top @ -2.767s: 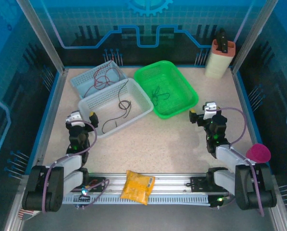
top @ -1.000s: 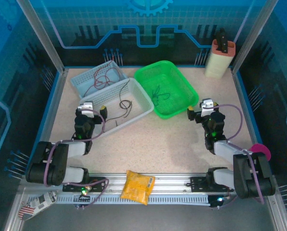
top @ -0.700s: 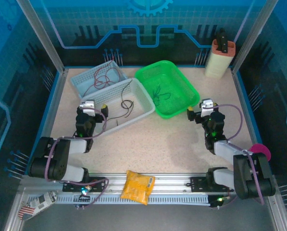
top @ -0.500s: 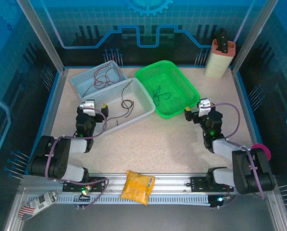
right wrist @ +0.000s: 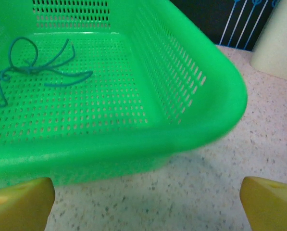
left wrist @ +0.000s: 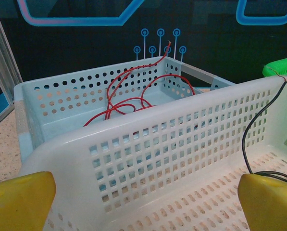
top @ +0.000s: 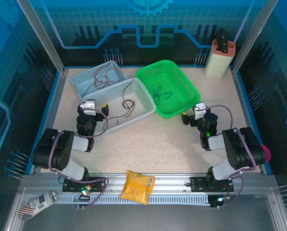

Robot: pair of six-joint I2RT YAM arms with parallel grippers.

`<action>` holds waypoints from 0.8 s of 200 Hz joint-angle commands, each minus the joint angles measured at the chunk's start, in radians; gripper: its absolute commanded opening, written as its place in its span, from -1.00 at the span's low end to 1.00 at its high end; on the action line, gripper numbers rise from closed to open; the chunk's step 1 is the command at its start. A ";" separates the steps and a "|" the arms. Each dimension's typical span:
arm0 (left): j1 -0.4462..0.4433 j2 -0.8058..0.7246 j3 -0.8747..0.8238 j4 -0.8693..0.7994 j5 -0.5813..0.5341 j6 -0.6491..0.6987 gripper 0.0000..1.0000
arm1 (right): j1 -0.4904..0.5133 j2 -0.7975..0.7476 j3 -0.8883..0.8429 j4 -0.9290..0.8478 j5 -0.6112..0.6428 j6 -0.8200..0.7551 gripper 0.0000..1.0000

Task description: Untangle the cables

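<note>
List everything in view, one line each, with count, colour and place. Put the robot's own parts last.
blue basket: one, pale blue, back left of the table
white basket: one, white, against the blue one's near side
green basket: one, bright green, back centre
red cables: tangled bundle, count unclear, in the blue basket
dark cables: about two, black or brown, in the white basket
green cable: one, dark green, in the green basket
cream container: one, back right corner
yellow packet: one, on the front rail
striped packet: one, front left, below the rail
pink disc: one, right edge
table: one, speckled beige
left claw: yellow tips, open, at the white basket
right claw: yellow tips, open, at the green basket
</note>
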 commanded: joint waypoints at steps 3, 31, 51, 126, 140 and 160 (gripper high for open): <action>-0.014 0.029 0.007 -0.092 0.029 -0.004 0.97 | -0.011 -0.007 0.062 -0.066 -0.022 0.013 0.99; -0.014 0.026 0.039 -0.156 0.030 -0.001 0.99 | -0.049 -0.006 0.095 -0.129 -0.043 0.056 0.99; -0.013 0.024 0.051 -0.182 0.023 -0.004 0.98 | -0.051 -0.006 0.094 -0.126 -0.044 0.057 0.99; -0.010 0.023 0.076 -0.233 -0.024 -0.027 0.99 | -0.046 -0.005 0.094 -0.127 -0.039 0.055 0.99; -0.009 0.022 0.076 -0.233 -0.025 -0.027 0.99 | -0.046 -0.005 0.093 -0.126 -0.039 0.055 0.99; -0.009 0.023 0.076 -0.234 -0.025 -0.027 0.98 | -0.047 -0.005 0.094 -0.126 -0.037 0.054 0.99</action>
